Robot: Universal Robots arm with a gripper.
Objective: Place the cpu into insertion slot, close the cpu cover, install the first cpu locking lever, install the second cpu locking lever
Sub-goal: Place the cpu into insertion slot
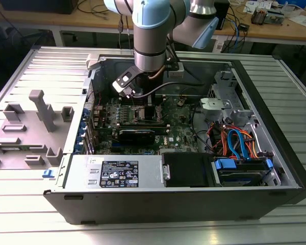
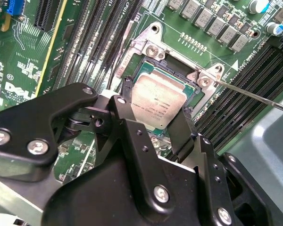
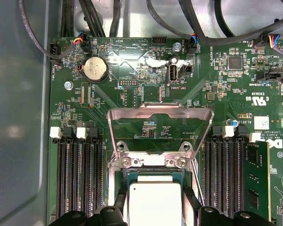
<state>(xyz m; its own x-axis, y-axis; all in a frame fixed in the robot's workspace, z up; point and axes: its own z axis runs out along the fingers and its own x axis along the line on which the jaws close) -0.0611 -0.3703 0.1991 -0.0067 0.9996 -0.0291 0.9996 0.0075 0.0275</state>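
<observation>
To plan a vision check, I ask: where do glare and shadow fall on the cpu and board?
First wrist view: the cpu top is washed white, and glare streaks the board beside the coin cell. Second wrist view: the cpu is evenly lit. Exterior view: the case interior is darker than the bright table.

Pt of cpu (image 2: pixel 159 96) hidden behind gripper (image 2: pixel 155 107) in second wrist view

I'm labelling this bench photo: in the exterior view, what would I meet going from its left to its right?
Grey plastic holders → black card → silver bracket → blue cables.
</observation>
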